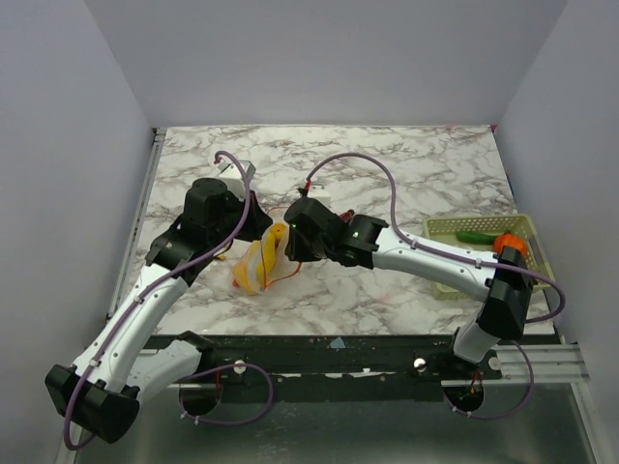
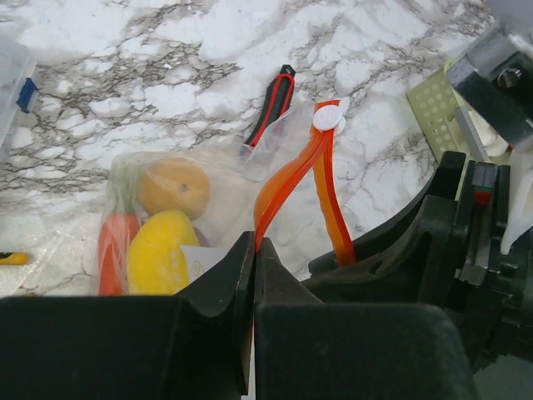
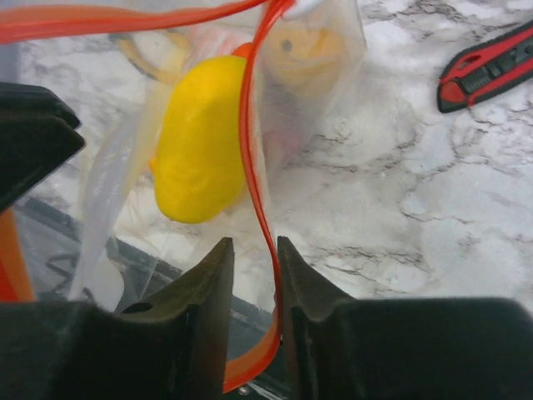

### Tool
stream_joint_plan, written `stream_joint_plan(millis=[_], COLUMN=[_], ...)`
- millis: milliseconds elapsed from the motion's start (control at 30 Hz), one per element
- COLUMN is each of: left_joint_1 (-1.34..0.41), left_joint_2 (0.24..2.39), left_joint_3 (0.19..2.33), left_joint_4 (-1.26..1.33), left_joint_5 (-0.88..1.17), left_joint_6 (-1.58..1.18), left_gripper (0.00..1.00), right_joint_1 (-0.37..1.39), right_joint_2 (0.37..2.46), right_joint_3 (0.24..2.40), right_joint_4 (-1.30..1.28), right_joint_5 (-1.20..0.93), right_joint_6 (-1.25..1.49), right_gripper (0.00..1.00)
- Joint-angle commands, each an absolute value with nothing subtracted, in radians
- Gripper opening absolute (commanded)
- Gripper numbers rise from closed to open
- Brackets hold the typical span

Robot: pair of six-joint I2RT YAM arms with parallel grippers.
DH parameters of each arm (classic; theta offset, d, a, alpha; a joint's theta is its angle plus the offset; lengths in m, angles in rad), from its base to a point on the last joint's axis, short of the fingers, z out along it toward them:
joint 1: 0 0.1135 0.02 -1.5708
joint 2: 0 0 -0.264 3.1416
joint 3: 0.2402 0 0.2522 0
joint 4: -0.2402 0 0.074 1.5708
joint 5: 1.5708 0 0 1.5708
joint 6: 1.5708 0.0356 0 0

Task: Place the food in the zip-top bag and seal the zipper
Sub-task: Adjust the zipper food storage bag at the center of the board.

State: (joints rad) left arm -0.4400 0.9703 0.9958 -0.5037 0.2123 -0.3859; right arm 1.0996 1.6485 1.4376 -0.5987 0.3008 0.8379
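The bag (image 1: 259,263) lies mid-way across the table (image 1: 416,164), holding yellow and orange food (image 2: 162,250). The left gripper (image 2: 254,246) pinches the zipper (image 2: 287,171). The right gripper (image 3: 254,243) stands slightly parted, with the zipper passing between.

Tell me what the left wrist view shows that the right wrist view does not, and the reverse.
Only the left wrist view: a small round white tab on the orange-red zipper strip, and a corner of the pale green perforated basket. Only the right wrist view: that strip running through the gap between the right gripper's parted fingers. Both: the clear floppy plastic bag, the glossy yellow toy fruit and round orange toy fruit inside it, and the slim red-and-black stick.
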Motion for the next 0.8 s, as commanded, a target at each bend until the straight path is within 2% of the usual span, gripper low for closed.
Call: stream_joint_plan(millis=[0, 100, 167, 433, 567, 767], left_joint_1=[-0.436, -0.434, -0.433, -0.430, -0.430, -0.430], left_joint_2=[0.905, 0.865, 0.844, 0.805, 0.823, 0.900], left_joint_3=[0.990, 0.984, 0.982, 0.978, 0.973, 0.986], left_joint_4=[-0.499, -0.504, -0.510, -0.530, -0.514, -0.505], left_joint_5=[0.099, 0.010, -0.044, -0.164, -0.112, 0.064], left_joint_6=[-0.385, -0.392, -0.398, -0.413, -0.407, -0.396], left_gripper=[0.00, 0.00, 0.00, 0.00, 0.00, 0.00], right_joint_1=[1.099, 1.099, 1.098, 1.099, 1.098, 1.099], right_joint_2=[1.661, 1.637, 1.622, 1.668, 1.678, 1.671], right_joint_3=[1.548, 1.552, 1.533, 1.576, 1.598, 1.657], right_joint_4=[-0.611, -0.583, -0.542, -0.553, -0.561, -0.631], right_joint_5=[0.263, 0.229, 0.200, 0.184, 0.189, 0.222], right_joint_6=[0.823, 0.822, 0.825, 0.810, 0.793, 0.762], right_gripper=[0.22, 0.07, 0.03, 0.01, 0.04, 0.26])
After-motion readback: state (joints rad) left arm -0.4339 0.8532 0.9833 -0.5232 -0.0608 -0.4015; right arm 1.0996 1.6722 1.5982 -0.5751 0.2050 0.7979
